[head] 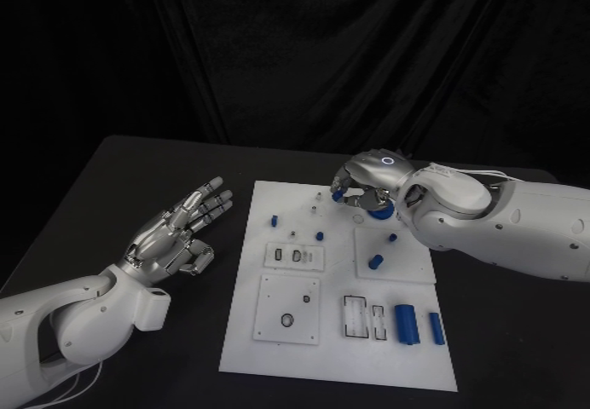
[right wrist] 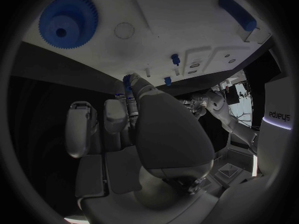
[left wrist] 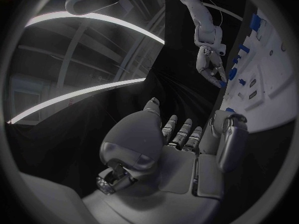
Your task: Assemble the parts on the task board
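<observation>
The white task board (head: pixel 338 349) lies mid-table. My right hand (head: pixel 369 186) hovers over its far end with fingers curled, pinching a small blue part (right wrist: pixel 127 81) at the fingertips; that part (head: pixel 337 195) also peeks out beside the hand. A blue gear (right wrist: pixel 67 21) sits on the board just under this hand and is partly hidden by it (head: pixel 384 214). My left hand (head: pixel 178 232) rests open left of the board, holding nothing. Two blue cylinders (head: pixel 406 322) lie at the board's near right. Small blue pegs (head: pixel 274 221) stand further up.
White inset plates (head: pixel 290 308) with slots and holes cover the board's near left and middle. A blue peg (head: pixel 376 262) lies on the right middle plate. Black table (head: pixel 135 179) surrounds the board, and my right forearm (head: pixel 517 226) crosses its far right corner.
</observation>
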Action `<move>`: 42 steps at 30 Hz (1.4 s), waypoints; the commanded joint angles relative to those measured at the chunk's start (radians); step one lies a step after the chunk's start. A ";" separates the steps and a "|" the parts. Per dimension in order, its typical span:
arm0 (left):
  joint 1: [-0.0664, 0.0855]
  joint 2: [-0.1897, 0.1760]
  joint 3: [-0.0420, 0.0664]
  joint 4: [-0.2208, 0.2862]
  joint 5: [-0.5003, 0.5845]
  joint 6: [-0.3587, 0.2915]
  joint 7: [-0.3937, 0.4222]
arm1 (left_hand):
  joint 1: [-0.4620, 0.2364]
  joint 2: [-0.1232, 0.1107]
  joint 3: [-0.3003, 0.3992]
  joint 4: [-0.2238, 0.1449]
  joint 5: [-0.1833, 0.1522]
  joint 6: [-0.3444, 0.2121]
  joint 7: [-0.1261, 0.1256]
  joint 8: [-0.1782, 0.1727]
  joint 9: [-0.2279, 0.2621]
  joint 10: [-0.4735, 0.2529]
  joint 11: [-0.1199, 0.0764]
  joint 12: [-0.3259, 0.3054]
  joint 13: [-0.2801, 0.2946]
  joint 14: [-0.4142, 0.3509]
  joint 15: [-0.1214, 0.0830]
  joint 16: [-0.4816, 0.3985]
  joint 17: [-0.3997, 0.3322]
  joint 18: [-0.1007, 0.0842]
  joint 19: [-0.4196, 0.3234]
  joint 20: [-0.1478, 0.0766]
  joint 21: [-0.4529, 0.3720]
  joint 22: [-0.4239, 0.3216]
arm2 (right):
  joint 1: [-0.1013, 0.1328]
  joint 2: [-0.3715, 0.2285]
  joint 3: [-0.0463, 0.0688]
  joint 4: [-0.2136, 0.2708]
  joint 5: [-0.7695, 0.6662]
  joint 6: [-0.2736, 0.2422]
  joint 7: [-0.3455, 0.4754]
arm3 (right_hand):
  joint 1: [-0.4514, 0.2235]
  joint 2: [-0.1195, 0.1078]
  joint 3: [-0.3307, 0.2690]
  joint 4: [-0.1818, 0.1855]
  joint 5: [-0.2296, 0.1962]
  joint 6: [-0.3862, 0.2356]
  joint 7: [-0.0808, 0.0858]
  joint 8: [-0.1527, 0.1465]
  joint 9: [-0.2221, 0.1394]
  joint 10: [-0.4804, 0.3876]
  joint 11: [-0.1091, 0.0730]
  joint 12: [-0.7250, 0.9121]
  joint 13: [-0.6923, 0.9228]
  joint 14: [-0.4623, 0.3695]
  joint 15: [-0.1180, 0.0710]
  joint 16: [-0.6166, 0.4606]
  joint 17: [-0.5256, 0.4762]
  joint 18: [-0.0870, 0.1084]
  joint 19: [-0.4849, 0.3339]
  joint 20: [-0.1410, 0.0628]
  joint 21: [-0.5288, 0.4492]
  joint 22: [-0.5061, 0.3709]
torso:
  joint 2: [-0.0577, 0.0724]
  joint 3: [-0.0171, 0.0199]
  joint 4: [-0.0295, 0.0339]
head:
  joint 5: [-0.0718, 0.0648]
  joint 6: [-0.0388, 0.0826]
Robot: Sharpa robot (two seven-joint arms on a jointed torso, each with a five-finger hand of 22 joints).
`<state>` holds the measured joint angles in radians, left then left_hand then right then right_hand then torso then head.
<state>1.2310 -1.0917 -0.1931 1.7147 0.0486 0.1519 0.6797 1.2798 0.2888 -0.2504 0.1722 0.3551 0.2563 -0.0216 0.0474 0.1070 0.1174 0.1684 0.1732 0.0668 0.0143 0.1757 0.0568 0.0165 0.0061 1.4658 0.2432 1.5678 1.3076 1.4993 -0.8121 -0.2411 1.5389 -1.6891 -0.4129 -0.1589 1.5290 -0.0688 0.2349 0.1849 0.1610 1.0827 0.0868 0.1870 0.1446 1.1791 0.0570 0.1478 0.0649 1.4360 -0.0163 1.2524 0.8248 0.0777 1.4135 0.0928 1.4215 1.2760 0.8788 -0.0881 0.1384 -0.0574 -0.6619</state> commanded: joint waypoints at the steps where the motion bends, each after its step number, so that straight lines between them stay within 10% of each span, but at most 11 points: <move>1: 0.003 0.005 0.000 0.003 0.008 0.007 0.206 | -0.010 0.000 0.002 -0.005 -0.005 -0.014 -0.010 -0.008 -0.006 -0.008 -0.006 -0.008 -0.004 0.000 0.004 -0.004 -0.002 -0.006 0.105 0.006 0.003 0.263 | 0.002 0.021 0.001 -0.027 0.024 -0.010 -0.011 | 0.000 -0.015 0.004 0.003 -0.007 0.026 0.010 0.018 0.093 0.002 0.002 -0.006 -0.001 0.004 -0.005 0.001 0.002 -0.010 0.004 -0.006 0.006 0.002 | 0.001 -0.0006 0.0001 | 0.001 0.004; 42: 0.003 0.014 0.000 0.004 0.014 0.025 0.184 | -0.018 0.002 0.029 -0.019 0.037 0.016 0.036 -0.006 -0.015 -0.024 -0.020 -0.010 -0.023 -0.002 0.000 -0.008 -0.004 -0.006 0.105 0.022 0.003 0.263 | 0.001 0.099 0.001 -0.102 0.026 0.014 -0.035 | -0.013 -0.025 0.003 0.016 -0.025 0.020 0.014 0.006 0.098 0.004 0.006 -0.025 0.000 0.007 -0.002 0.005 0.015 -0.012 0.007 -0.003 0.009 0.010 | 0.003 -0.0022 0.0014 | 0.016 0.006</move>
<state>1.2310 -1.0786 -0.1931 1.7161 0.0588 0.1592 0.6799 1.2719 0.2888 -0.2268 0.1544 0.3882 0.2753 0.0072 0.0434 0.0937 0.0950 0.1457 0.1651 0.0457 0.0146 0.1754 0.0531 0.0134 0.0062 1.4658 0.2575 1.5678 1.3075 1.4996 -0.7134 -0.2405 1.4375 -1.6606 -0.4072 -0.1747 1.5172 -0.0916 0.2389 0.1948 0.1417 1.0995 0.0984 0.1965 0.1446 1.1790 0.0570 0.1267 0.0651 1.4360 -0.0162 1.2516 0.8409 0.0780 1.4170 0.0893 1.4252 1.2855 0.8818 -0.0900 0.1396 -0.0410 -0.6566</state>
